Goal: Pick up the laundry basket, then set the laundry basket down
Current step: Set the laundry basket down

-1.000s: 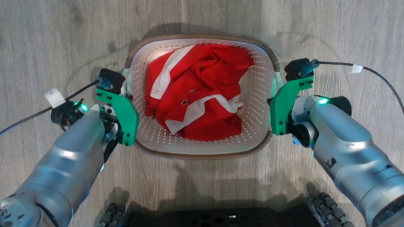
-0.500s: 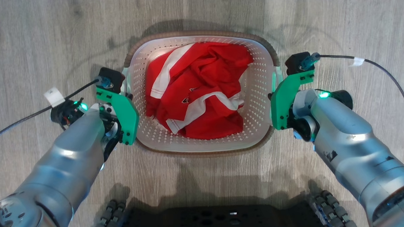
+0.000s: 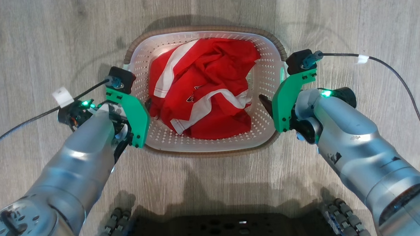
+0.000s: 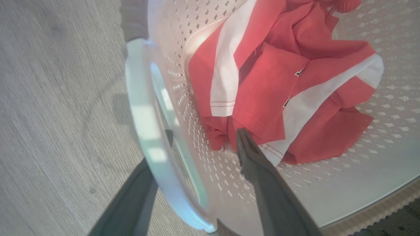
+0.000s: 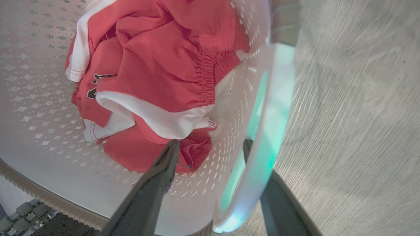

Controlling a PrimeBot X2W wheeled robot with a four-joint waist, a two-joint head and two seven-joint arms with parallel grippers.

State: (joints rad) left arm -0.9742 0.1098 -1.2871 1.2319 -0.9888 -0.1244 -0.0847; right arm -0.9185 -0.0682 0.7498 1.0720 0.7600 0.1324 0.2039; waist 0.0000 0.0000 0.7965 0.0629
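Note:
The laundry basket [image 3: 264, 77] stands on the floor straight ahead, cream-white with a brown rim [image 3: 200, 29], and a crumpled red and white garment [image 3: 205, 93] lies inside. My left gripper [image 3: 139, 107] is at its left side, open and straddling the white handle [image 4: 144, 108]. One finger [image 4: 259, 170] is inside the basket, the other [image 4: 137, 196] is outside below the handle. My right gripper [image 3: 273, 103] is open at the right handle [image 5: 275, 98] in the same way, with its inner finger [image 5: 157, 183] above the perforated wall. Neither gripper visibly presses on the handles.
Grey wood-look floor [image 3: 36, 40] surrounds the basket on all sides. Black cables [image 3: 397, 73] trail from both wrists over the floor. My dark base with its roller wheels [image 3: 342, 214] sits just behind the basket at the bottom of the head view.
Both grippers have opened wide at the basket's handles, and each now has one finger inside the basket. The basket sits a little higher in the head view than before.

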